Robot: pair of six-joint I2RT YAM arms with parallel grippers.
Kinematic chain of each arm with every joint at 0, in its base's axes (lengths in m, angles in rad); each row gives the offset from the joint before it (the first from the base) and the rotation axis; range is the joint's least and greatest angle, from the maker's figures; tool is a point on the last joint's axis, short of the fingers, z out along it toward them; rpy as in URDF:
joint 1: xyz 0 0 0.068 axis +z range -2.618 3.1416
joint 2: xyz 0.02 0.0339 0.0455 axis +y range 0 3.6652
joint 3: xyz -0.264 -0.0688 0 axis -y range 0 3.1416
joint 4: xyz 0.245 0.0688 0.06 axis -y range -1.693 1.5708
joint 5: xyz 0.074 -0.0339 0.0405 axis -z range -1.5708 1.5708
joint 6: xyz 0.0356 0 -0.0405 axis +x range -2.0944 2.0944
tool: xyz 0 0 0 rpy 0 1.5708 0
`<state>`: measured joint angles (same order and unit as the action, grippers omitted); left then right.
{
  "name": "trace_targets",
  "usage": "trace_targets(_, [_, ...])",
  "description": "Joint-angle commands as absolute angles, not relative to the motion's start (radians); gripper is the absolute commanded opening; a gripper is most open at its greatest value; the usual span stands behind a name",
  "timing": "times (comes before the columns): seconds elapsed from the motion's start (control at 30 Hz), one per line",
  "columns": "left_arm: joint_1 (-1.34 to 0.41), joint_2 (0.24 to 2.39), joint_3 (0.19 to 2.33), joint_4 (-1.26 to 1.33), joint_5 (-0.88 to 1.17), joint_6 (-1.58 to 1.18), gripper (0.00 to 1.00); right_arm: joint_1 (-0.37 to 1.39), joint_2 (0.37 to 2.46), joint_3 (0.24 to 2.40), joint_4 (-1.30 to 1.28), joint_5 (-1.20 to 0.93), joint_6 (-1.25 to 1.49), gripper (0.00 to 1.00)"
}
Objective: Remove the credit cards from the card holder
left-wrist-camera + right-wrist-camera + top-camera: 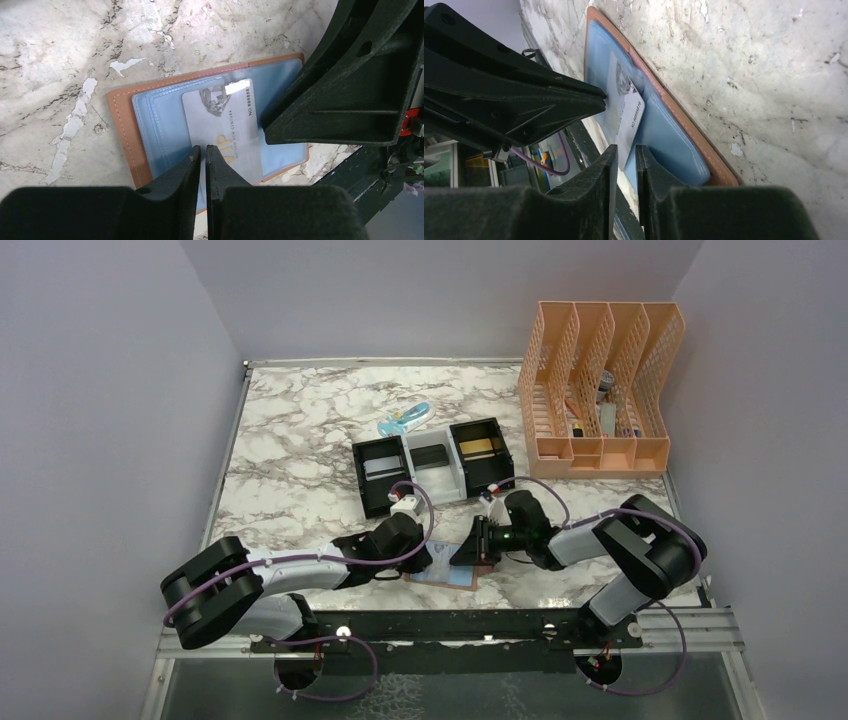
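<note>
The tan-brown card holder (447, 577) lies open on the marble near the front edge, its pale blue pockets (165, 125) facing up. A silvery grey credit card (220, 120) marked VIP sticks partly out of a pocket; it also shows in the right wrist view (630, 122), tilted up off the holder. My right gripper (625, 152) has its narrow jaws slightly open near that card's edge. My left gripper (203, 148) is shut on the card's edge, its tips resting over the holder and the card's near end. A gold-orange card (480, 447) lies in the tray's right compartment.
The black-and-white three-compartment tray (437, 478) stands just behind the grippers. A blue-and-white object (405, 420) lies behind it. A peach file organizer (598, 390) stands at the back right. The black front rail (450, 625) runs close below the holder.
</note>
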<state>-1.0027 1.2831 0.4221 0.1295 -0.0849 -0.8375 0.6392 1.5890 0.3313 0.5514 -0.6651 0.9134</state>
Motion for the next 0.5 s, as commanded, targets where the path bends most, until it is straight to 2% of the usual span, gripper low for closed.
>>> trace_targets(0.0, [-1.009,1.303,0.414,0.089,-0.117,-0.833,0.13,0.644,1.618,0.337,0.587,-0.645,0.943,0.22])
trace_targets(0.47, [-1.011,1.302,0.42,0.086,-0.115,-0.836,0.13,0.698,1.694,0.373,0.633,-0.604,0.977,0.21])
